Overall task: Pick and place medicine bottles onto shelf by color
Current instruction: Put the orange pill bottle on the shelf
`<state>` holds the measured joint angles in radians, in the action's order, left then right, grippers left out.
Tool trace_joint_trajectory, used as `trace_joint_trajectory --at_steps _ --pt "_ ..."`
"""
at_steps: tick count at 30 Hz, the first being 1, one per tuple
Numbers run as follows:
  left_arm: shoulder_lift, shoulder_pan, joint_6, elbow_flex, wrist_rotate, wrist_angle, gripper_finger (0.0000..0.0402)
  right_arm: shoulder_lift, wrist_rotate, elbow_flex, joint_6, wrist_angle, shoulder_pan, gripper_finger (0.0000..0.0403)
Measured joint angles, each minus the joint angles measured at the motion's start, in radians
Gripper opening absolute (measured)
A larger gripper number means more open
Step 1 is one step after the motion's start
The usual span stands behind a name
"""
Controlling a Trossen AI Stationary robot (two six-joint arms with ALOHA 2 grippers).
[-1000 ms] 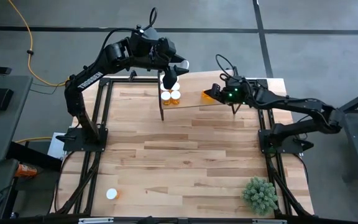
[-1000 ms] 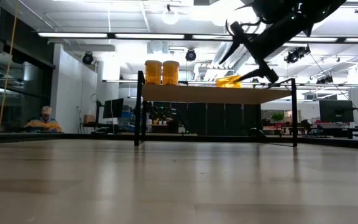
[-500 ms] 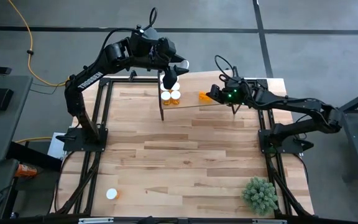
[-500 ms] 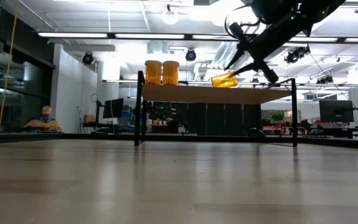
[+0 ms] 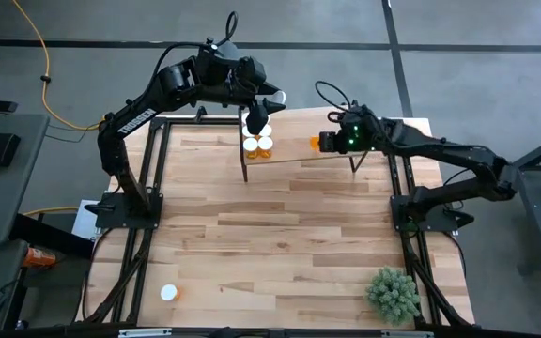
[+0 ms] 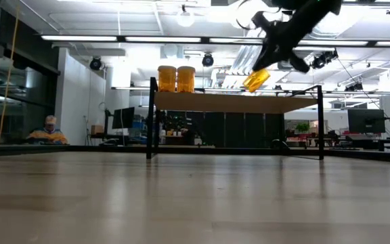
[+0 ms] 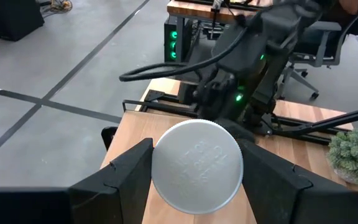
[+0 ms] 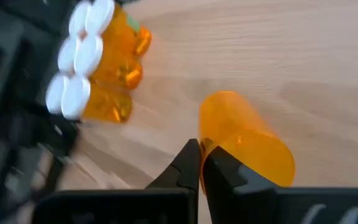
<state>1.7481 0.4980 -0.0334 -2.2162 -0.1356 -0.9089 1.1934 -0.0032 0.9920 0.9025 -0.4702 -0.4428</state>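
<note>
Nine medicine bottles are counted: six standing on the shelf (image 5: 289,155), one clamped above them (image 7: 196,167), one tilted and held over the board (image 6: 256,79), and one on the table (image 5: 168,293).

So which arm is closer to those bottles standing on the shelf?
Left. The left gripper is right above the standing bottles, holding another bottle; the right gripper holds a tilted bottle farther along the shelf.

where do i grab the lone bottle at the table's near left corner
The lone bottle seems upright, round white cap facing up, nothing beside it. Come straight down and pinch the round sides at or just under the cap. The left gripper and right gripper are both at the shelf, each holding one.
</note>
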Motion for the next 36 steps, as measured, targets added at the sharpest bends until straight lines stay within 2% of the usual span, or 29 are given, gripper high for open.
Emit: trace_joint_trajectory --at_steps 4,8,13,18,22,25,29,36 --pt "0.0 0.0 0.003 0.0 0.0 0.0 0.0207 0.0 0.002 0.149 -0.146 -0.224 0.048 0.0001" --pt "0.0 0.0 0.004 0.0 -0.002 0.0 0.0207 0.022 0.001 0.277 -0.253 -0.449 0.155 0.0001" --pt "0.0 -0.001 0.018 0.0 -0.003 0.001 0.0207 0.108 -0.001 0.32 -0.273 -0.655 0.343 0.0001" --pt "0.0 -0.003 0.071 0.0 -0.035 0.021 0.0207 0.248 0.012 0.272 -0.247 -0.658 0.488 0.0" --pt "-0.001 -0.013 0.113 0.0 -0.149 0.062 0.0207 0.392 0.066 0.268 -0.249 -0.643 0.543 0.0" --pt "-0.004 -0.031 0.155 0.0 -0.225 0.09 0.0207 0.484 0.068 0.269 -0.27 -0.607 0.557 0.0" --pt "-0.013 -0.063 0.181 0.001 -0.295 0.105 0.0207 0.575 0.016 0.269 -0.312 -0.563 0.557 0.0" --pt "-0.047 -0.161 0.177 0.001 -0.397 0.106 0.0207 0.621 -0.016 0.269 -0.335 -0.503 0.557 0.0"
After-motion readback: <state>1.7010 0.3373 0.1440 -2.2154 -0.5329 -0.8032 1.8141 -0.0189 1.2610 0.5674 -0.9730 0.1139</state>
